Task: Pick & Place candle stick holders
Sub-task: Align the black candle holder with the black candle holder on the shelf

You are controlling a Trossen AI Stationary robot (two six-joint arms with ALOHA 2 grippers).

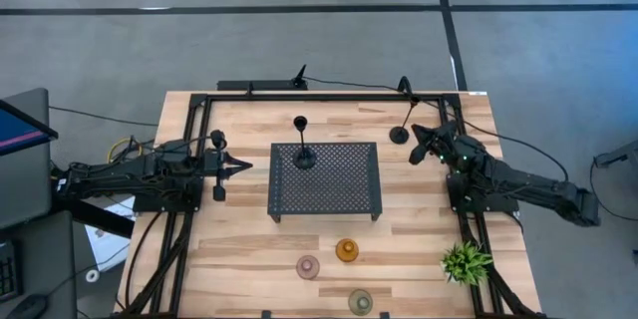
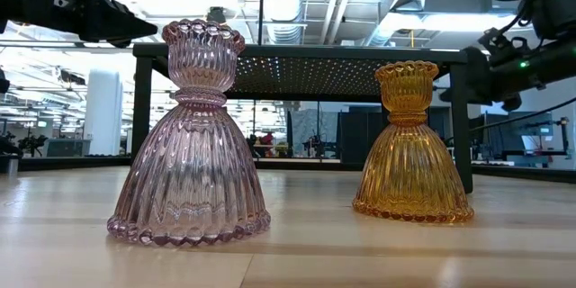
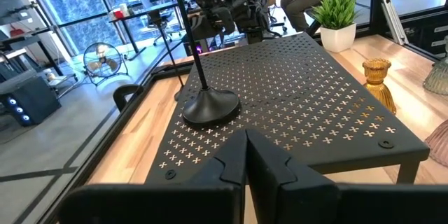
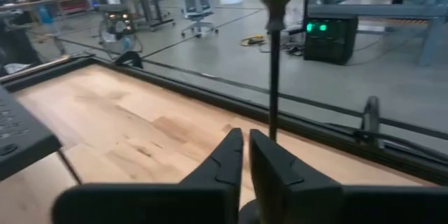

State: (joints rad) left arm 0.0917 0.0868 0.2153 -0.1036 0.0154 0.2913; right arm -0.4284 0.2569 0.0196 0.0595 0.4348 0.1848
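Note:
One slim black stemmed holder point(image 1: 303, 150) stands upright on its round base on the black perforated tray point(image 1: 344, 194), near the tray's far left; it also shows in the left wrist view point(image 3: 210, 105). The other black holder point(image 1: 401, 132) stands on the table's far right, and its stem point(image 4: 273, 77) rises just beyond my right gripper point(image 4: 246, 155), which is shut and empty. My left gripper point(image 3: 246, 155) is shut and empty, left of the tray point(image 1: 237, 166). The pink point(image 1: 307, 266), amber point(image 1: 347, 250) and green point(image 1: 360, 301) glass holders stand on the near table.
A small green plant in a white pot point(image 1: 466, 261) stands at the near right. The black frame rails point(image 1: 189, 159) run along the table's left, far and right sides. Bare wood lies between the tray and the right rail point(image 1: 419, 209).

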